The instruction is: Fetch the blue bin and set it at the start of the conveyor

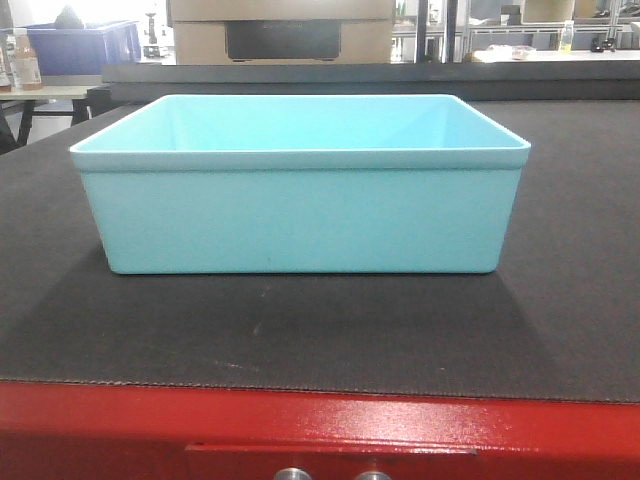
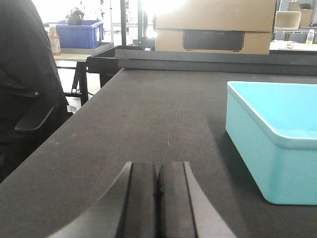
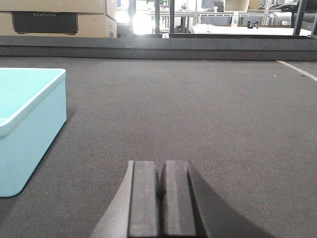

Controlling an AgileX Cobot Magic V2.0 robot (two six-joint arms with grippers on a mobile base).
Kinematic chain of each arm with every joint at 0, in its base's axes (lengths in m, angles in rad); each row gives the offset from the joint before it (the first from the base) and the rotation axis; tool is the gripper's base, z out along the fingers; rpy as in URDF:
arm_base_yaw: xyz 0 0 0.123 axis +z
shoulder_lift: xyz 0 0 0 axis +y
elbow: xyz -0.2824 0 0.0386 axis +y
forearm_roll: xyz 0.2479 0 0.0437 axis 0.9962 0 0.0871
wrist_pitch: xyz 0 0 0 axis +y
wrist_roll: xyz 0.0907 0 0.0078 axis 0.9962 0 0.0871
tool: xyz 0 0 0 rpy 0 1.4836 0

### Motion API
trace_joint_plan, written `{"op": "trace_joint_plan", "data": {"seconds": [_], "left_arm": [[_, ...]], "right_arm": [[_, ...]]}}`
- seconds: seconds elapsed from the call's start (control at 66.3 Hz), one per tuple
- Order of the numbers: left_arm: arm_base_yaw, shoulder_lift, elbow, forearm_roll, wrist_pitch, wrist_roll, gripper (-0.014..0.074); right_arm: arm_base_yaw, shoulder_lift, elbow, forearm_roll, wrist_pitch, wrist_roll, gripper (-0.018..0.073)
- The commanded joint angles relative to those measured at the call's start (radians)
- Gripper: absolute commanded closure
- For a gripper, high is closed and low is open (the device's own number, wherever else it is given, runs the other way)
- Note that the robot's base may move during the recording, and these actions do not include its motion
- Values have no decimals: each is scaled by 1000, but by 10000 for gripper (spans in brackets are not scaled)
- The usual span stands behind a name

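The blue bin [image 1: 300,205] is a light cyan tub that stands upright and empty on the dark textured conveyor belt [image 1: 300,335], just behind its red front frame [image 1: 320,430]. It also shows at the right of the left wrist view [image 2: 270,144] and at the left of the right wrist view [image 3: 27,126]. My left gripper [image 2: 157,171] is shut and empty, low over the belt to the left of the bin. My right gripper [image 3: 161,171] is shut and empty, low over the belt to the right of the bin. Neither touches the bin.
Two silver knobs [image 1: 330,474] sit on the red frame. A raised grey rail [image 1: 350,80] crosses behind the belt. Cardboard boxes [image 1: 285,30] stand beyond it. A dark blue bin [image 2: 79,33] and a bottle [image 2: 54,40] sit on a table far left. A black chair [image 2: 29,94] stands left of the belt.
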Motion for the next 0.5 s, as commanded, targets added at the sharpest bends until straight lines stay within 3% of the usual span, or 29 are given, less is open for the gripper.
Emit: {"op": "trace_joint_plan", "data": {"seconds": [0.0, 0.483], "left_arm": [[0, -5, -3, -6, -17, 4, 707], [0, -5, -3, -6, -17, 4, 707]], "right_arm": [[-5, -8, 0, -4, -32, -9, 721], [-5, -8, 0, -4, -32, -9, 721]]}}
